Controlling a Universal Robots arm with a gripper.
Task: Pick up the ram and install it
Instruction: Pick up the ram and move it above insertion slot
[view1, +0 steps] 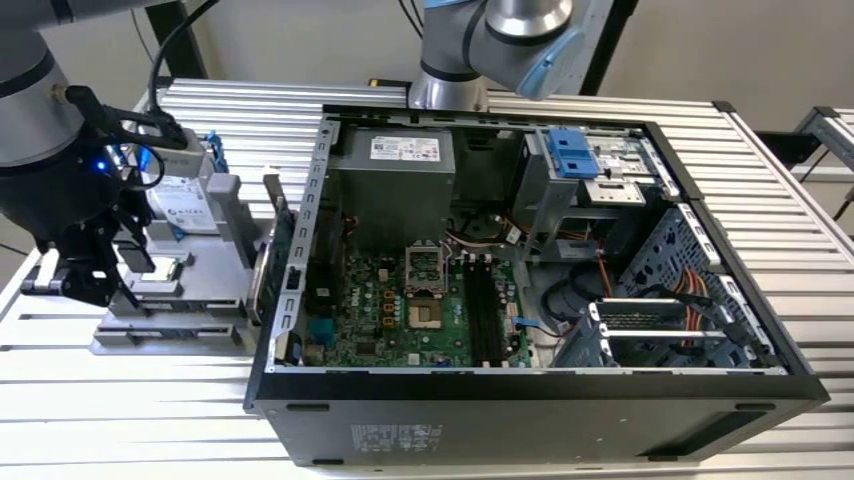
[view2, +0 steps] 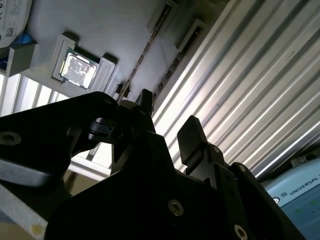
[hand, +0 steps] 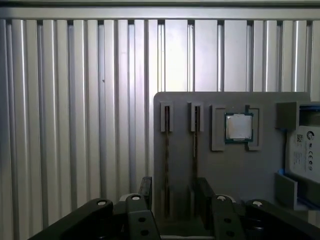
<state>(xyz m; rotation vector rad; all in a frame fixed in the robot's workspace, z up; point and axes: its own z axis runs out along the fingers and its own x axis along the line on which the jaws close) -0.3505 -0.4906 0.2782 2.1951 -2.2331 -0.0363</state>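
Arm (view1: 40, 120): at the exterior view's left, bent down over the grey fixture (view1: 160, 325), which sits beside the open case (view1: 534, 400).
Tool (view1: 91, 285): low over the fixture. In both wrist views its two black fingers (hand: 146, 190) stand apart with clear space between them; it is open and grips nothing (hand: 174, 182) (view2: 168, 110).
Ram (hand: 166, 150): a thin dark stick standing on edge in a narrow slot of the fixture (hand: 240, 170), outside the case. In the first wrist view it lines up with the gap between the fingers, nearer one of them. I can't tell whether the fingers touch it.
Other stick (hand: 195, 150): much the same, on edge in the next slot, parallel to the ram and between it and the chip.
Chip (hand: 238, 126): a small silver square lying flat in its own recess beside the slots; it also shows bright in the second wrist view (view2: 77, 68).
Drive (hand: 302, 150): silver with blue trim, at the far end of the fixture beyond the chip; in the exterior view it stands propped behind the tool (view1: 174, 195).
Case: lying on its side with the cover off, green board (view1: 400, 310) facing up, well apart from the tool.
Worktop (view1: 134, 420): ribbed aluminium, carrying both fixture and case.
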